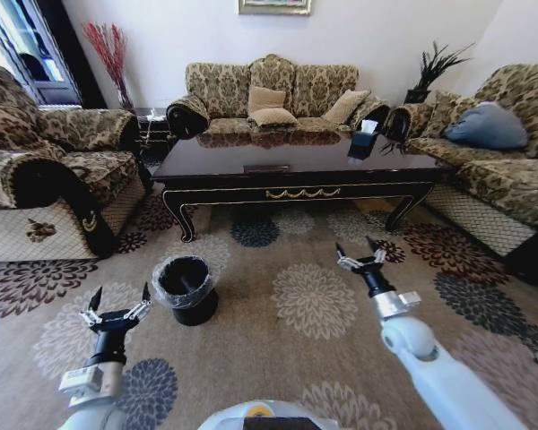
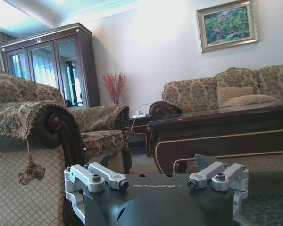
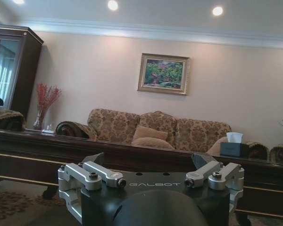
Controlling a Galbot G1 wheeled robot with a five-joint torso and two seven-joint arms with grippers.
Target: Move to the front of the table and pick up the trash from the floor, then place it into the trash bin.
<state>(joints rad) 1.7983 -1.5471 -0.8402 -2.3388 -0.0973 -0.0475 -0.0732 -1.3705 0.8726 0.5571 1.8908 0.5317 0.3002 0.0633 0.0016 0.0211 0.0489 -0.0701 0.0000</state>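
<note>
The long dark table (image 1: 296, 166) stands ahead on the patterned floor (image 1: 316, 301). The black trash bin (image 1: 186, 288), with a clear liner over its rim, sits on the carpet in front of the table's left end. My left gripper (image 1: 119, 301) hovers open just left of the bin and nearer to me. Open as well, my right gripper (image 1: 359, 252) hangs over the carpet before the table's right half. Both hold nothing. The left wrist view looks past the open left gripper (image 2: 151, 164) at the table (image 2: 217, 127); the right gripper (image 3: 148, 162) faces the table's front (image 3: 132, 157). The trash is out of view.
Patterned sofas ring the table: one at the left (image 1: 54, 170), one behind (image 1: 269, 94), one at the right (image 1: 493, 152). A black tissue box (image 1: 363, 143) sits on the table's far right. Open carpet lies between me and the table.
</note>
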